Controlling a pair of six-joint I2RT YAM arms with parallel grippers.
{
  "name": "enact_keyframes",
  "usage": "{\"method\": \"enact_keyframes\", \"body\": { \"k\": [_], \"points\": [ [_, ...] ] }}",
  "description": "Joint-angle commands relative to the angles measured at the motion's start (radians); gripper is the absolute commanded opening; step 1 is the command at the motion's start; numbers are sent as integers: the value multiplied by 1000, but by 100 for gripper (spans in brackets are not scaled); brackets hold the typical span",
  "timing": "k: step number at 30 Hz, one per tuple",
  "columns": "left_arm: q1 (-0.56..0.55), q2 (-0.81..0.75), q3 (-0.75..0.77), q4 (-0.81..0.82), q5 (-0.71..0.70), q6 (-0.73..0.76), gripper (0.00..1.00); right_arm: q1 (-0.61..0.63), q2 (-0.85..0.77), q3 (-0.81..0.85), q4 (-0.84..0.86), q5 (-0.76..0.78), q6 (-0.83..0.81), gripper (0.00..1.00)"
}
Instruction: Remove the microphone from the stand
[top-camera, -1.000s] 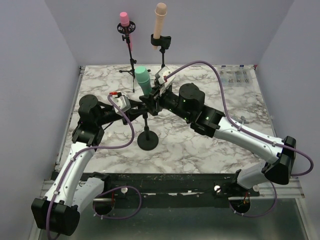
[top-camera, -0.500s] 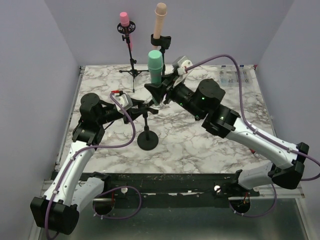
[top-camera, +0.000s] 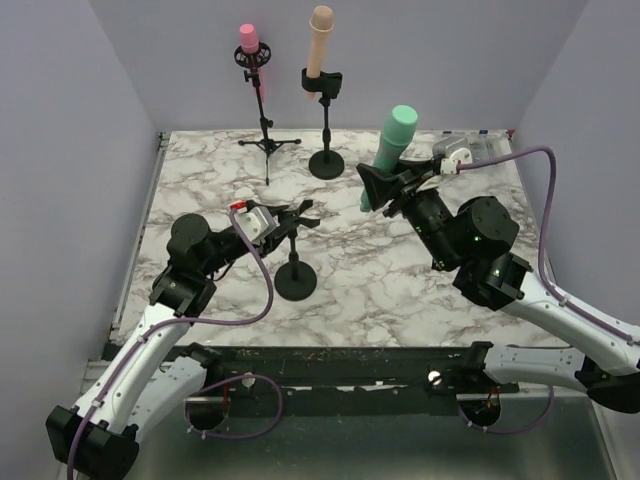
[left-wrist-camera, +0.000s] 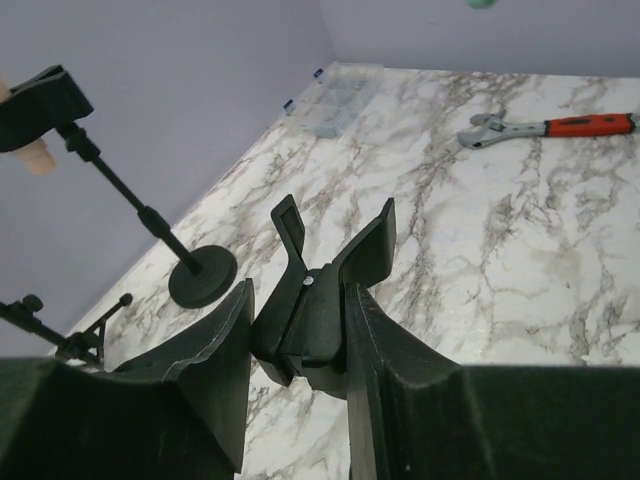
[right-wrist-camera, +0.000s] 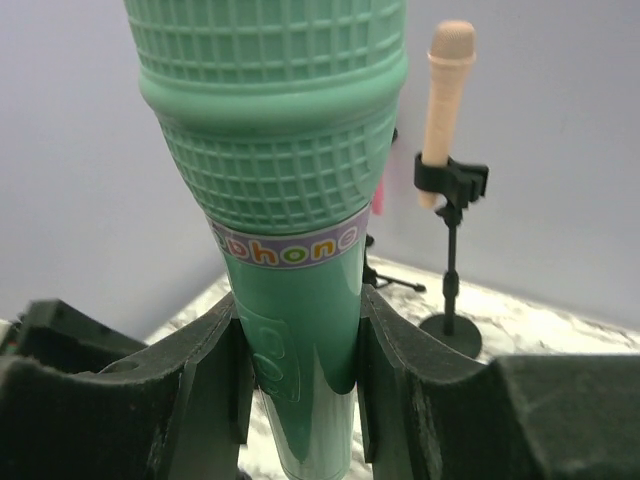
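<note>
Right gripper grasps the green toy microphone clear of the stand; left gripper clenches the empty clip, presumably bracing it against tipping.

There are 3 microphones: 1 green microphone, 1 pink microphone and 1 beige microphone. There are 3 stands: 1 tripod stand and 2 with round bases, the rear round-base stand and the front round-base stand; 2 of the 3 carry a microphone and 1 carries none. Besides these there are 1 red-handled wrench, 1 clear plastic box and 2 robot arms, the left arm and the right arm.
</note>
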Motion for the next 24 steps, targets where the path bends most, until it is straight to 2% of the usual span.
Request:
{"method": "enact_keyframes", "body": {
  "k": [1,8,12,24],
  "points": [
    [-9,2,-129,-36,-215,-76,0,6,-44,-73,24,109,-23,1],
    [-90,52,-198,-48,-361,-118,0,6,-44,-94,38,104,-21,1],
    [-91,73,-221,1,-365,-155,0,6,-39,-106,42,104,-20,1],
    [-144,107,-239,13,-435,-172,0,6,-80,-134,35,125,-23,1]
  ]
}}
